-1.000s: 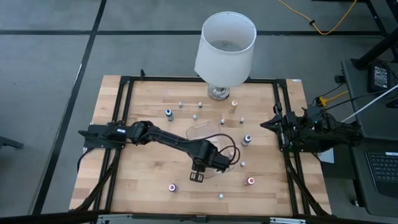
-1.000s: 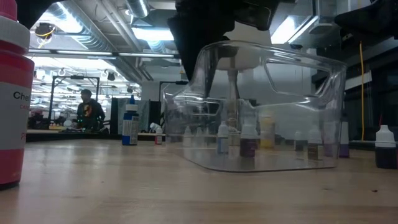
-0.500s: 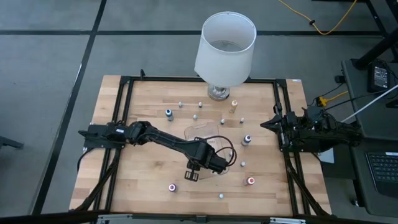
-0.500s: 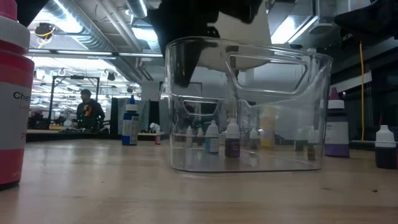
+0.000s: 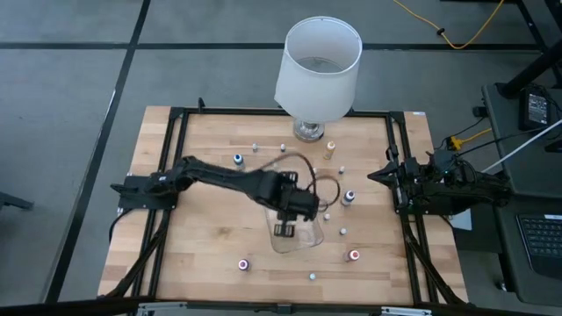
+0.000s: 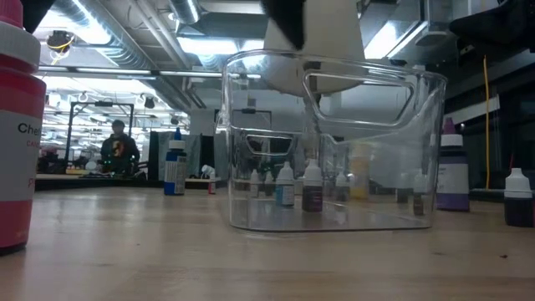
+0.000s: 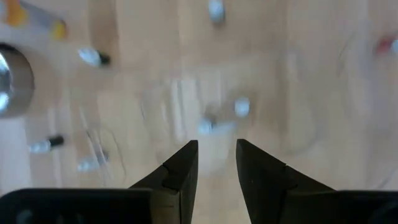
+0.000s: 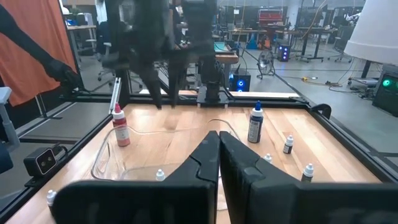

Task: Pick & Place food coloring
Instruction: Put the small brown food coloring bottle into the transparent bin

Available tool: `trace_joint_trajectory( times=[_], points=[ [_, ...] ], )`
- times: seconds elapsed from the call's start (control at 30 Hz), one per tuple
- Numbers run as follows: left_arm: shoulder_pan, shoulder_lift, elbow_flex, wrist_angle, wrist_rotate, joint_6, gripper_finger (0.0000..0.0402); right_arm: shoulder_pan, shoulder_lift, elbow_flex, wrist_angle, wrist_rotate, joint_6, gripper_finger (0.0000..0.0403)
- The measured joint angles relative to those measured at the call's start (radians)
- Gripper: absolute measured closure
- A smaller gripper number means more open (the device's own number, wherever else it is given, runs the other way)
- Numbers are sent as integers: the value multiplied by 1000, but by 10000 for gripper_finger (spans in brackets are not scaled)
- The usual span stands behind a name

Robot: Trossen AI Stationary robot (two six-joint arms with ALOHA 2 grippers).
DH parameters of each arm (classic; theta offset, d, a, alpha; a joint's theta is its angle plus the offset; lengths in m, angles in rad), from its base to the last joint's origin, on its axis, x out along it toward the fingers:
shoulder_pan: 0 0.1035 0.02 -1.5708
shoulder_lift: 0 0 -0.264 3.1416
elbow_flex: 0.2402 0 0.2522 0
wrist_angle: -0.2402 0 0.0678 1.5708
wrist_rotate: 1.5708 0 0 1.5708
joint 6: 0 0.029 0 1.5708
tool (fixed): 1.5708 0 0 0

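Scattering across the wooden bench [image 5: 202, 228], about a dozen tiny food coloring bottles [image 5: 349, 197] surround one clear plastic tray [image 5: 299, 235]. Left pincer [image 5: 284, 230] hovers above it, parted, empty; right pincer [image 5: 379, 175] rests closed.

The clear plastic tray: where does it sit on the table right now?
In the high view the clear plastic tray sits near the table's middle, towards the front edge, under the left gripper, with a red-capped bottle to its right.

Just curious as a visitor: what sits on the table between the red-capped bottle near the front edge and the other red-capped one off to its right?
In the high view, only bare wood lies directly between the left red-capped bottle and the right red-capped bottle; the clear plastic tray ends just behind that line.
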Motion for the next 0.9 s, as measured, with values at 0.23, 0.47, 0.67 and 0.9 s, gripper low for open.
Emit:
trace_joint_trajectory(
  times=[0.23, 0.47, 0.67, 0.9],
  points=[
    [62, -37, 0, 107, 52, -10, 297, 0, 0, 0, 1, -2, 2, 387],
    [48, -77, 26, 154, 15, -24, 297, 0, 44, 22, -4, -80, 0, 385],
    [-13, -272, -70, 124, -202, -94, 297, 0, 280, 157, -41, -110, -53, 360],
    [-108, -618, -463, 250, -397, -312, 297, 0, 592, 357, -229, -132, -164, 322]
  ],
)
